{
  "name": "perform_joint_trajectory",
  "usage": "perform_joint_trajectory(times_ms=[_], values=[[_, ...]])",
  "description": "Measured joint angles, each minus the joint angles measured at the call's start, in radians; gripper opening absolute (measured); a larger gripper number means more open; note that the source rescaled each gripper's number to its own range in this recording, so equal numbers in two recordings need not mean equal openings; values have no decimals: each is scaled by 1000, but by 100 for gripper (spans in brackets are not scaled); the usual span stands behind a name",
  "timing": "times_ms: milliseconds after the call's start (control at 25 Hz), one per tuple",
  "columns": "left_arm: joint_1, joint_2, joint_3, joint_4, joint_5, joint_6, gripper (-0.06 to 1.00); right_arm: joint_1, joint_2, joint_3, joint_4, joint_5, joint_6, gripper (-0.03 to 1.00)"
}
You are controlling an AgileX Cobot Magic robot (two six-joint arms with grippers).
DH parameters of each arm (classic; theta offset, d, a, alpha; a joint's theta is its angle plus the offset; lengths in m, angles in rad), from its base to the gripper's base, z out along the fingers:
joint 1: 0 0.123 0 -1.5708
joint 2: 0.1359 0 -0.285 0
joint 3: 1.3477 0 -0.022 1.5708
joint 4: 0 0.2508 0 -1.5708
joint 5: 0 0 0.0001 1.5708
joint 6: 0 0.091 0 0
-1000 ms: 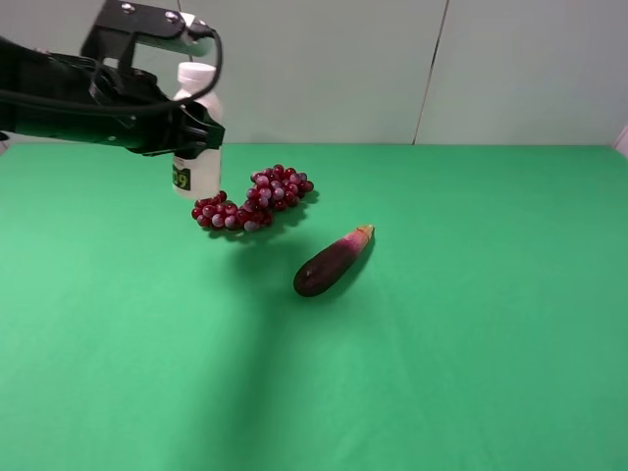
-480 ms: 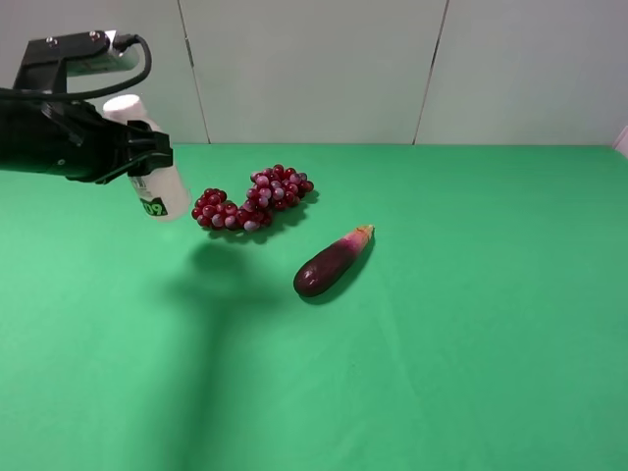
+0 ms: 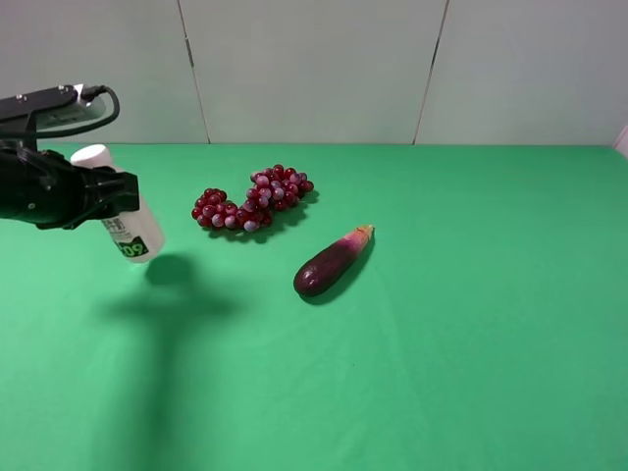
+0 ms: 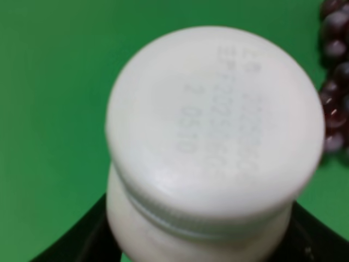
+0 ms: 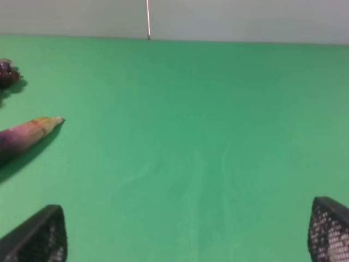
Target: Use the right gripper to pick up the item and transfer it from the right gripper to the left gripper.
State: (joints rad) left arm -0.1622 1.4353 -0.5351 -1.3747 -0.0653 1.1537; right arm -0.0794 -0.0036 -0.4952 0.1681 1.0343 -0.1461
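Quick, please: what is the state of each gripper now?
Left gripper: closed on the white bottle.
Right gripper: open, holding nothing.

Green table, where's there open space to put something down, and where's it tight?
The green table is bare across its right half, beyond the eggplant, and along the near edge. It is crowded left of centre: the grape bunch, the eggplant, and the left gripper holding the bottle just above the cloth.

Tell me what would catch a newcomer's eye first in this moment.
The white bottle hangs tilted above the green table at far left, clamped in the left gripper; its cap fills the left wrist view. Mid-table lie a red grape bunch and, apart from it, a dark eggplant.
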Motion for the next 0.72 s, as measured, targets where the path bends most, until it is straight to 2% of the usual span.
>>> perform_joint_trajectory(times_ms=[200, 520, 720], values=[[11, 0, 11, 27, -58, 3, 0, 0, 0, 0, 0, 0, 0, 88], [11, 0, 11, 151, -159, 29, 0, 0, 0, 0, 0, 0, 0, 88], [11, 0, 11, 180, -187, 30, 0, 0, 0, 0, 0, 0, 0, 88]])
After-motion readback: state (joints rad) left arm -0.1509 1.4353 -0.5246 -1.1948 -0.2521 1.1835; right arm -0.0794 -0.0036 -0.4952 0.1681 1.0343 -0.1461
